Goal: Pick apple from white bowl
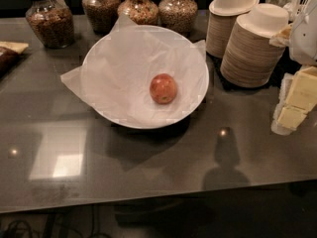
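Note:
A small round red-orange apple (163, 88) lies inside the large white bowl (198, 105), right of the bowl's centre. The bowl is lined with a crinkled white paper sheet (119, 68) that sticks out over its left rim. The bowl stands on a dark glossy counter (148, 167), a little behind its middle. The gripper is in view at the right edge.
Several glass jars of grains and nuts (49, 21) stand along the back edge. Two stacks of beige paper bowls (250, 46) stand at the back right. The gripper's yellow and white fingers are at the right edge. A dark wrapped item (7, 56) lies at the far left.

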Motion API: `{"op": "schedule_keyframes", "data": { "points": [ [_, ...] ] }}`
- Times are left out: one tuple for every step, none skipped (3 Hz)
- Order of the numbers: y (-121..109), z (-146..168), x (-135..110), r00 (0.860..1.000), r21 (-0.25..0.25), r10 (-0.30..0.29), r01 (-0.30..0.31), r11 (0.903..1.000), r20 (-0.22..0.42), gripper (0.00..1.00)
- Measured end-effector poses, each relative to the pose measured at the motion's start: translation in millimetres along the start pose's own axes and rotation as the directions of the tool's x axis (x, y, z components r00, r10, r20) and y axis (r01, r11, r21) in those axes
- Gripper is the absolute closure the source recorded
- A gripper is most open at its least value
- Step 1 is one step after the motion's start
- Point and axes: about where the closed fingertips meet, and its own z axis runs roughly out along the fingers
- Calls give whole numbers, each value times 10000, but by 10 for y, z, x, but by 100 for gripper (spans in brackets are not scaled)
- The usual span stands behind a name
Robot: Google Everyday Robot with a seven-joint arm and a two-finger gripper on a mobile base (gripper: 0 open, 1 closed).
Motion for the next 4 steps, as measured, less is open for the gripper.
{"op": "schedule_keyframes", "data": {
  "points": [
    [0, 0, 0, 10000, 0, 0, 0, 10000, 0, 0],
    [-105, 84, -227, 9982, -4, -484, 484, 9988, 342, 0],
    [-279, 159, -743, 9823, 216, -1492, 1477, 9888, 1133, 0],
    [-280, 159, -744, 9823, 217, -1492, 1477, 9888, 1136, 0]
  ]
}}
